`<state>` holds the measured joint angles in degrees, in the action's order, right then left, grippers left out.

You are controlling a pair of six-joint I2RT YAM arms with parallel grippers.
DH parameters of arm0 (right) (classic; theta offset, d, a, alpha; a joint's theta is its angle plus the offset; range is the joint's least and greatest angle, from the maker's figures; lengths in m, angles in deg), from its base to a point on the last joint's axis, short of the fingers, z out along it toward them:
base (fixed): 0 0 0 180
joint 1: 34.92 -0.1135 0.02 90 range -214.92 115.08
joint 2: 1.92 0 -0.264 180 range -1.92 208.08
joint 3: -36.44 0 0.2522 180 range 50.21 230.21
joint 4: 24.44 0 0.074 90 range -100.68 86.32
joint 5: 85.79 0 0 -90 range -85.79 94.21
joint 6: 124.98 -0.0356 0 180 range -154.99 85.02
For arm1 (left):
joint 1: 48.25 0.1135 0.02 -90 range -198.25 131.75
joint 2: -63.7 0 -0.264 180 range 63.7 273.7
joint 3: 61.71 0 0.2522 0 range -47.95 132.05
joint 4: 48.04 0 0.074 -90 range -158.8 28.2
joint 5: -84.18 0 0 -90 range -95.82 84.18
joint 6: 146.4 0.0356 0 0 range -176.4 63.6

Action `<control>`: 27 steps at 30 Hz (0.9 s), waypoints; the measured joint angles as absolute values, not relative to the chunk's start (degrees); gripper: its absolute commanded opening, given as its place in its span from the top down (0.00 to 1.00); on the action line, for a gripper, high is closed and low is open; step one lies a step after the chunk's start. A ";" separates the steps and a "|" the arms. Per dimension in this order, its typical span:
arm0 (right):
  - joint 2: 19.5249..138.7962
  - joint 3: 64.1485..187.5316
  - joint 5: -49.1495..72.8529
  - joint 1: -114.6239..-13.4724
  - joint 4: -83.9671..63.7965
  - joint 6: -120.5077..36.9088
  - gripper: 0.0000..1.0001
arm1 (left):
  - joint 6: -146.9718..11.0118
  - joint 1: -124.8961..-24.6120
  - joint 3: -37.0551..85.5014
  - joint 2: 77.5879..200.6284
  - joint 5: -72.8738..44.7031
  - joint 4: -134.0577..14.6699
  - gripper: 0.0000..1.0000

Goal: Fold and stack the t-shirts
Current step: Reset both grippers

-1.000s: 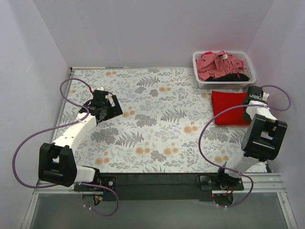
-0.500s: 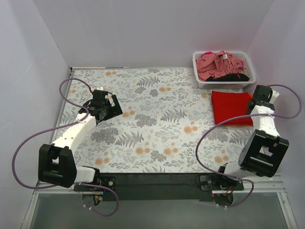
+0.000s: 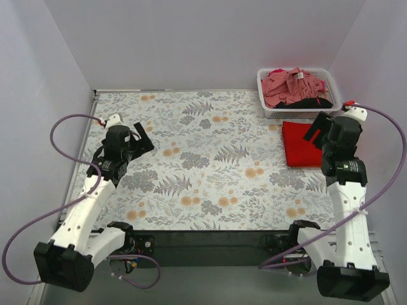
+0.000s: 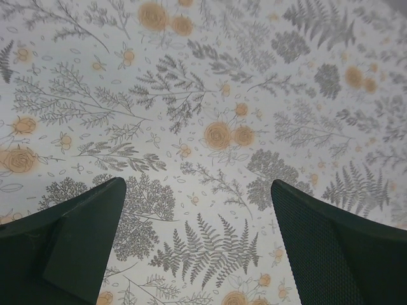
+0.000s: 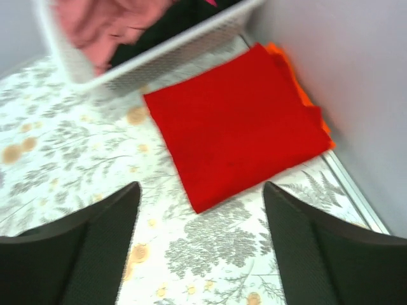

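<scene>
Hovering left hand [image 3: 144, 138]: wide open, its two dark fingers [image 4: 82, 235] spread far apart, holding nothing and touching nothing; it hangs over the left part of the tabletop, pointing toward the middle
Under the left hand: only the floral-print cloth [image 4: 216, 95], grey ferns and pale orange blooms, shows between the fingers
Right hand [image 3: 320, 127]: also wide open and holding nothing; its fingers [image 5: 299, 248] frame the near edge of the red t-shirt without touching it, as far as the right wrist view shows
Red t-shirt [image 5: 238, 121]: folded into a flat, neat rectangle, lying on the tabletop at the far right, just in front of the basket and close to the right wall [image 5: 343, 76]
Orange t-shirt [image 5: 288, 63]: lies under the red one; only a thin bright strip peeks out along the edge nearest the wall
Basket [image 3: 299, 114]: white plastic lattice, standing in the far right corner of the tabletop, its near wall just beside the red t-shirt
Pink t-shirt [image 3: 289, 86]: crumpled and unfolded, heaped in the basket and rising above its rim
Black t-shirt [image 3: 316, 101]: bunched in the basket beneath and beside the pink one, mostly hidden
In the way: nothing lies between the right hand and the folded stack; the left hand is well apart from every t-shirt
Arms: both rise from the near edge, purple cables looping beside them
</scene>
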<state>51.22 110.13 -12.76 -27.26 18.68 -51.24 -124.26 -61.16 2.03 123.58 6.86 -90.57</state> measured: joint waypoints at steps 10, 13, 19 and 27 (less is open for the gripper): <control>27.77 101.69 -16.98 -43.50 16.32 -48.02 0.02 | -127.62 -61.16 1.11 97.35 11.02 -92.26 0.02; 23.49 95.53 -17.94 -46.12 14.38 -46.27 0.02 | -128.34 -61.16 -1.47 88.72 12.74 -91.93 0.02; 15.03 86.41 -17.24 -49.69 11.47 -42.56 0.02 | -129.28 -61.16 -9.25 77.42 17.25 -90.75 0.02; 8.23 80.25 -15.56 -50.39 5.44 -40.63 0.02 | -128.93 -61.16 -21.60 69.20 17.44 -85.17 0.02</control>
